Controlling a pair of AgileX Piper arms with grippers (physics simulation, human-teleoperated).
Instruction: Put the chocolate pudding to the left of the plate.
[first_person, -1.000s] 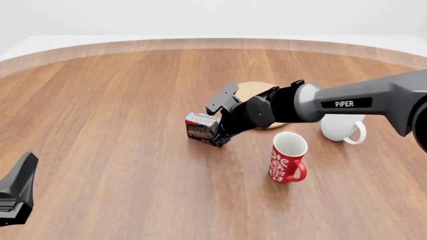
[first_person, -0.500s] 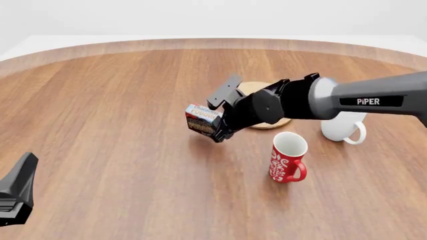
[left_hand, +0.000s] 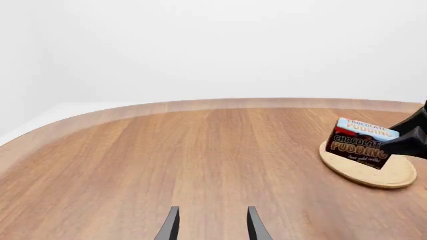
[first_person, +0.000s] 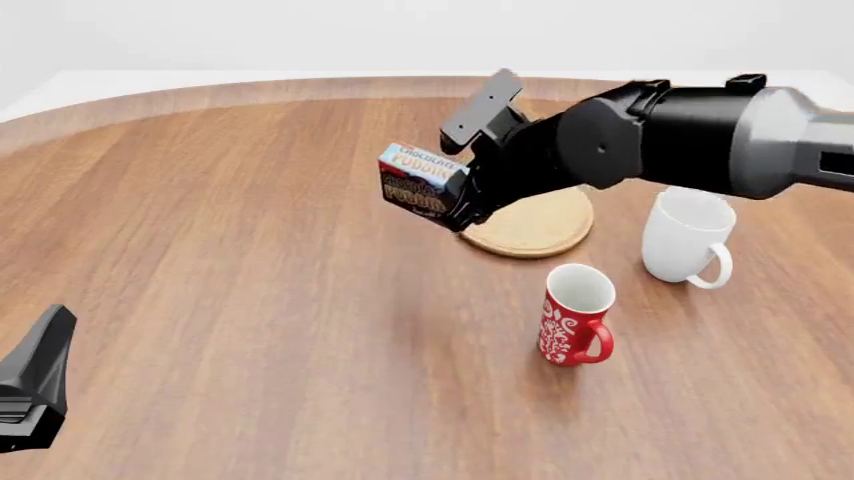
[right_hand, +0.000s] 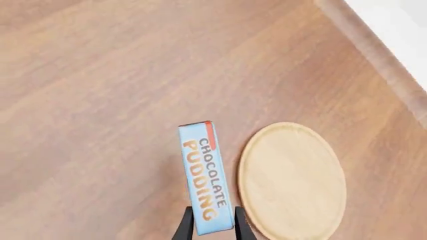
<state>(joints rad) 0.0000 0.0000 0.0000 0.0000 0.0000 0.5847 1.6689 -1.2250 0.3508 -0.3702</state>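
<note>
The chocolate pudding (first_person: 419, 182) is pinched at its near end between the 2 fingers of the right gripper (right_hand: 210, 226) and is held tilted in the air, clear of the table (first_person: 227, 250). In the front view it is seen at about 9 o'clock from the plate (first_person: 541, 228), overlapping the plate's left rim. The red mug (first_person: 575, 315) stands at 6 o'clock from the plate, the white mug (first_person: 686, 238) at 3 o'clock. The left gripper (left_hand: 211, 226) is held spread, with nothing between its fingers, low at the table's near left.
</note>
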